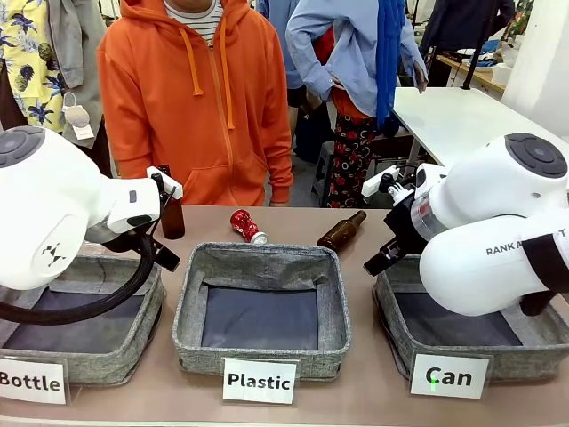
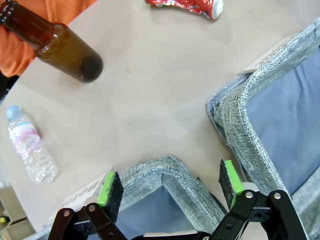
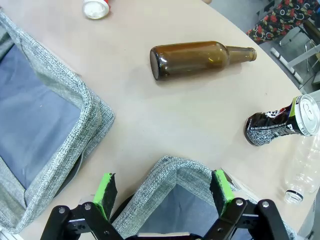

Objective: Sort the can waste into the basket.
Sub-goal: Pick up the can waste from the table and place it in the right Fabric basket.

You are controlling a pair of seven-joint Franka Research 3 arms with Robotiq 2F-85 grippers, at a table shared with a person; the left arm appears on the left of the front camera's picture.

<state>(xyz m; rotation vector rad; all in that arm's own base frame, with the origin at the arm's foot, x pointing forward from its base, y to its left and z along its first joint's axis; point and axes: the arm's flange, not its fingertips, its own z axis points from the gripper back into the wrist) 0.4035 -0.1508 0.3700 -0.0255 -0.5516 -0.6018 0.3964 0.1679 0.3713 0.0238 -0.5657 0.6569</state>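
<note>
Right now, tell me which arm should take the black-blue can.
Right. The right hand, open, hovers at the Can basket's corner with the black-blue can close by; the left hand is over the Bottle basket, farther off.

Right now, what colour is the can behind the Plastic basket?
The can is shiny red, silver end; front view.

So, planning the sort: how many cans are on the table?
2. The red can lies beyond the Plastic basket; the black can sits past the Can basket corner. More may be hidden.
</note>
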